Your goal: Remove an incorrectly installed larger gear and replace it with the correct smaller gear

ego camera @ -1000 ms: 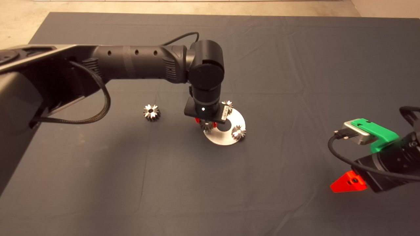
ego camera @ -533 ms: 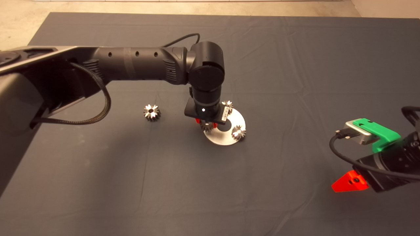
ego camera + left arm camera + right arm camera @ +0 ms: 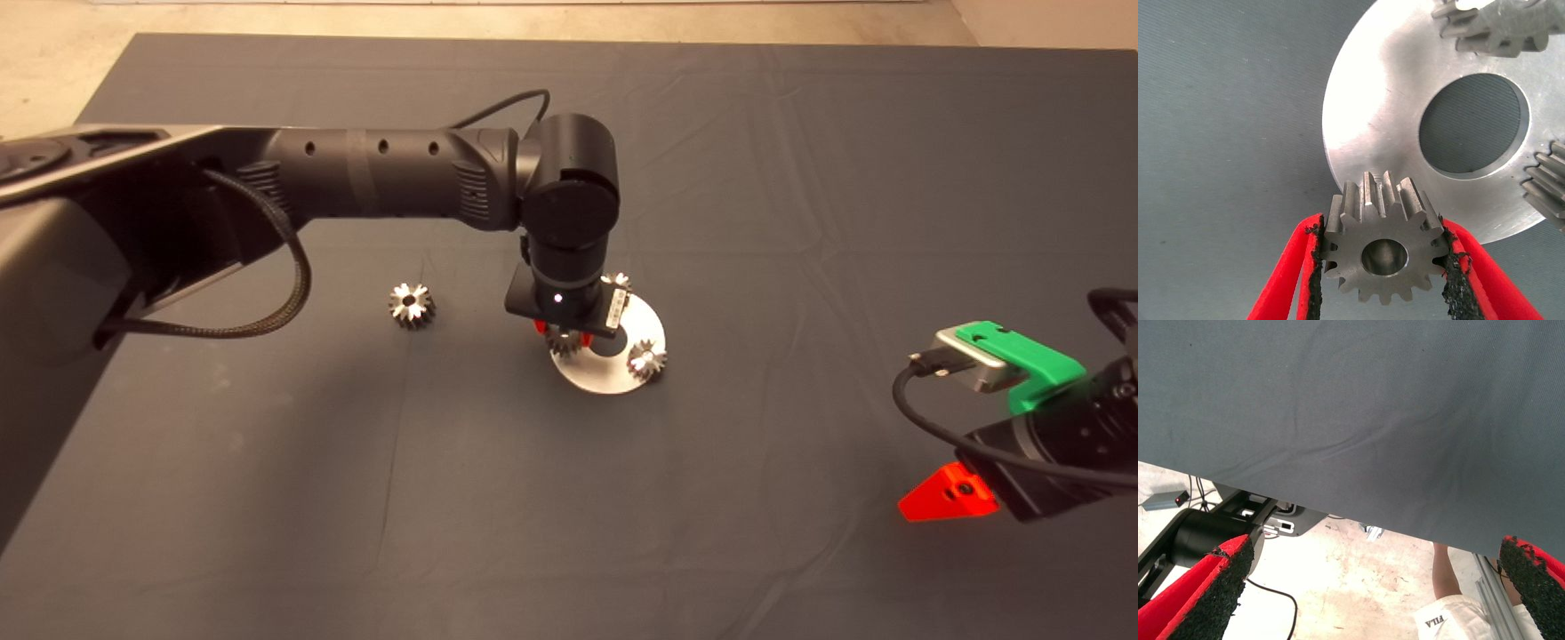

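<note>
Head view. The left arm is extended from the left edge over the dark mat (image 3: 800, 222), its wrist pointed straight down at the round silver plate (image 3: 613, 373). Compared with the frame one second earlier, the elbow and wrist are displaced slightly to the right. The left gripper (image 3: 562, 336) is seen only as red tips under the wrist, with the smaller gear (image 3: 563, 340) pinched between them at the plate's near-left rim. Two matching gears remain on the plate, one at the far rim (image 3: 618, 282) and one at the right rim (image 3: 647, 359). The larger gear (image 3: 411, 304) lies unmoved on the mat, well apart to the left of the plate. The right gripper (image 3: 944, 496) is parked at the lower right edge.

Left wrist view. The smaller gear (image 3: 1383, 250) is clamped between the two black pads (image 3: 1315, 273), its bore facing the camera, at the plate's rim (image 3: 1358, 133).

Right wrist view. The right gripper (image 3: 1371, 583) is shown with fingers (image 3: 1205, 593) spread wide over the mat's edge; floor and a person's leg (image 3: 1446, 577) are visible beyond.
</note>
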You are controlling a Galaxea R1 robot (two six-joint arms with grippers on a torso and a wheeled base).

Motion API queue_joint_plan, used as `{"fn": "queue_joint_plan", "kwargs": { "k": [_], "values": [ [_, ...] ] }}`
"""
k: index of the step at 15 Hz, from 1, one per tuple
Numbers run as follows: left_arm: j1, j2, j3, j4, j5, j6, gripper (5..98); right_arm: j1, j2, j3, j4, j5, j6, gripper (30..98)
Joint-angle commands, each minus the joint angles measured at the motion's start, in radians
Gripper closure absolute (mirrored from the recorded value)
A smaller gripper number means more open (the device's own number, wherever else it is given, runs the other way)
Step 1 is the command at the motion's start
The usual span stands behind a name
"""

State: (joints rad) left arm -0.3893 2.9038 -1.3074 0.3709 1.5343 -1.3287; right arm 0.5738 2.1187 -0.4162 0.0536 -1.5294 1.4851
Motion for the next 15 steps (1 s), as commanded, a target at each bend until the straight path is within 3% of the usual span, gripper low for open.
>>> {"fn": "queue_joint_plan", "kwargs": {
  "k": [1,10,15],
  "values": [
    [0.0,0.007,0.001,0.02,0.124,0.002,66.2,0.014,-0.004,0.004,0.037,0.002,-0.005,30.8],
    [0.0,-0.017,0.019,0.016,0.124,0.0,66.2,0.014,-0.004,0.004,0.037,0.001,-0.005,30.8],
    [0.0,-0.036,0.019,-0.001,0.124,0.002,59.9,0.014,-0.002,0.002,0.037,0.002,-0.005,30.8]
  ]
}}
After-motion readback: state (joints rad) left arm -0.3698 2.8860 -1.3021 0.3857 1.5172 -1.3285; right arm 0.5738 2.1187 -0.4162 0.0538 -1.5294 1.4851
